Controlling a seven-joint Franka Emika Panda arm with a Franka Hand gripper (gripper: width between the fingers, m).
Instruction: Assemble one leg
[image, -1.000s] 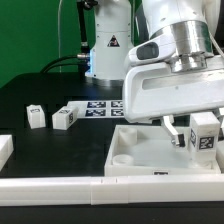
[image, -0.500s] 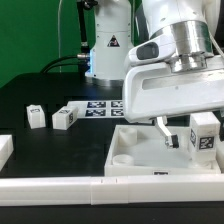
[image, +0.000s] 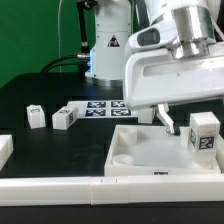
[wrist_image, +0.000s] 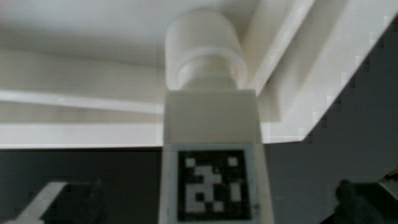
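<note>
**Table** (image: 40, 140): black and level. It carries all the parts.

**Panel** (image: 140, 152): a large flat white piece, near centre running to the right. A round recess shows at its left corner.

**Gripper** (wrist_image: 214, 198): hangs over the right side of the panel, directly above the leg. The wrist view shows the two dark fingers (wrist_image: 59, 198) spread wide, one on each side of the leg and clear of it. Nothing is held.

**Marker board** (image: 100, 107): lies flat at the far centre.

**Leg** (image: 204, 136): stands upright on the right part of the panel, tag facing the near side. In the wrist view its rounded end sits close under the panel's raised rim. Whether it is seated in a recess cannot be told.

**Two like blocks** (image: 37, 117): lie on the table to the left, well apart from the panel.

**Handling, as a judgement:** the leg looks to be light, rigid plastic with smooth faces, so it is likely slippery and, standing on end, easily toppled. Best taken across two opposite flat sides at mid-body (not on the rounded end), squarely and with modest force.
</note>
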